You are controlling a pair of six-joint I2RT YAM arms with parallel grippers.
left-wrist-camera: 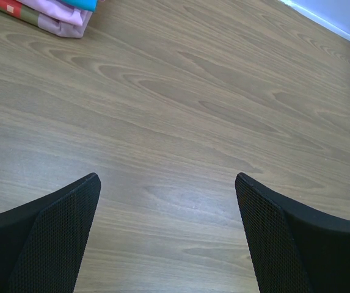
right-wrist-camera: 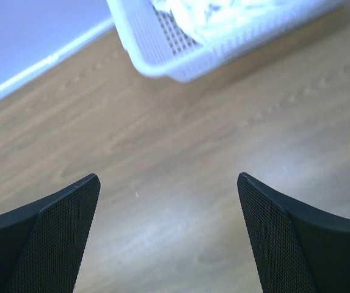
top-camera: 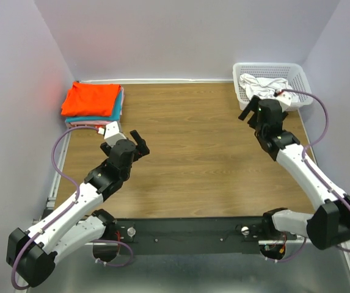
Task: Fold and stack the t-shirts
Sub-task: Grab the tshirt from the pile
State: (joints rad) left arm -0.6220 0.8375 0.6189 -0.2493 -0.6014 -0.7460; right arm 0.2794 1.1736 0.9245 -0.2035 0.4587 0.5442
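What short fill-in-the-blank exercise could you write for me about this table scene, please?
1. The crumpled white shirt lies inside the ____.
2. The stack of folded shirts sits at the table's far ____ corner.
3. The left gripper and the right gripper both stand ____.
Missing words: basket, left, open.

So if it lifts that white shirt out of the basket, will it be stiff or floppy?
Probably floppy: the white t-shirt lies crumpled in soft folds. Likely light, so it should dangle from one pinch. It might catch on the basket's mesh wall.
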